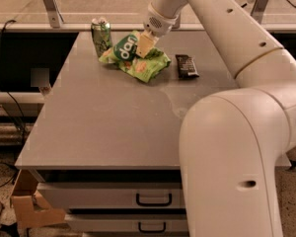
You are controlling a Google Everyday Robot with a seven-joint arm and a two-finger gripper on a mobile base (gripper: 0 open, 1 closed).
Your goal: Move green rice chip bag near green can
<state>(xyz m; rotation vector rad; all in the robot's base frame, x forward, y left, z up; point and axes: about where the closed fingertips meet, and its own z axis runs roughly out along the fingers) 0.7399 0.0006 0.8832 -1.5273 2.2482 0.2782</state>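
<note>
**Bag Brought Up Beside the Can**

Gripping the green rice chip bag point(138, 63) by its upper edge with the gripper point(144, 46), pinched tight on the foil at the far end of the table point(108, 127). Holding that edge high, so the round logo tips toward the camera while the bottom of the pouch rests on the surface. Sitting just right of the green can point(101, 36), left corner tucked in at its base. Touching or not? Hard to call. Lying flat a little to the right of the bag, with a gap: the dark bar wrapper point(186, 66). Looks very nearly done. Probably calls for a soft release and a clean lift away, to spare that upright can a knock.
</note>
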